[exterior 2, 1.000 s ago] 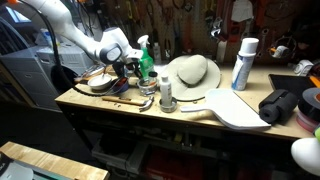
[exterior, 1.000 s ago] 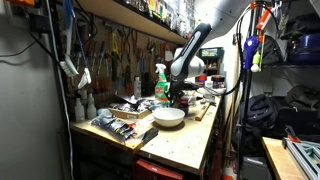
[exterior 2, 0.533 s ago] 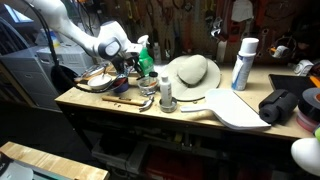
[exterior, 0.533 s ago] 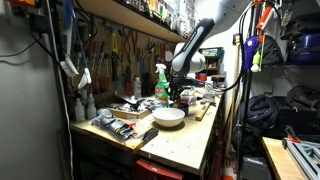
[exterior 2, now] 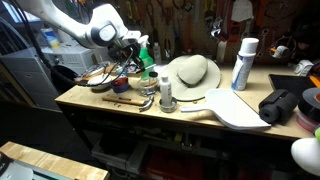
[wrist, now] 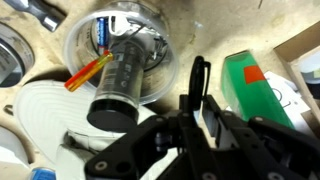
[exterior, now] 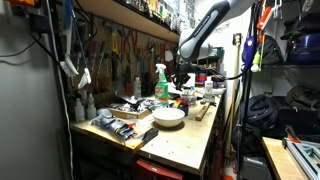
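My gripper (wrist: 192,112) is shut on a thin black rod-like tool (wrist: 198,78) that sticks out between the fingers. It hangs above a clear plastic cup (wrist: 115,50) that holds a black cylinder and a red-and-yellow pen. The cup stands beside a pale sun hat (wrist: 45,115). In both exterior views the gripper (exterior: 181,78) (exterior 2: 131,47) is raised over the cluttered end of the workbench, close to a green spray bottle (exterior: 160,86) (exterior 2: 146,58) (wrist: 255,88).
A white bowl (exterior: 168,116) (exterior 2: 192,72) sits mid-bench. A white spray can (exterior 2: 242,63), a small jar (exterior 2: 166,95), a white dustpan (exterior 2: 240,108) and black cloth (exterior 2: 281,104) lie further along. Tools hang on the wall behind (exterior: 120,45).
The arm has risen from the bench surface and moved back a little toward the wall, carrying the thin black tool up with it.
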Controlling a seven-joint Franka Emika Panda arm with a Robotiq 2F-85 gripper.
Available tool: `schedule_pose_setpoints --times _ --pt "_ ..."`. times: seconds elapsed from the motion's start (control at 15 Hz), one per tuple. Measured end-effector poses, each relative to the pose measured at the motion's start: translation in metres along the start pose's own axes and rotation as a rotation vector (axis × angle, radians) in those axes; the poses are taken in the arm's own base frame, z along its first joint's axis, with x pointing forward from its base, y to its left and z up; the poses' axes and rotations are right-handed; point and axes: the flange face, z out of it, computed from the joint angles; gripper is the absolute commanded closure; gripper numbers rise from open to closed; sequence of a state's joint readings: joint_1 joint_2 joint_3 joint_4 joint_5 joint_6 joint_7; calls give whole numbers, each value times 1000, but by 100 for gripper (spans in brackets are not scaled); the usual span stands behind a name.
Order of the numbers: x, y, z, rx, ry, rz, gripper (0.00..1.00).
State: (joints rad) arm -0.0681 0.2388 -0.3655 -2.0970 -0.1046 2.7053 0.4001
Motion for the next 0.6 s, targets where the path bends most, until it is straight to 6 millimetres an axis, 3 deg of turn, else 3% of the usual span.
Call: schedule_pose_setpoints --times 0.6 --pt "-19 26 5 -109 -46 -94 96"
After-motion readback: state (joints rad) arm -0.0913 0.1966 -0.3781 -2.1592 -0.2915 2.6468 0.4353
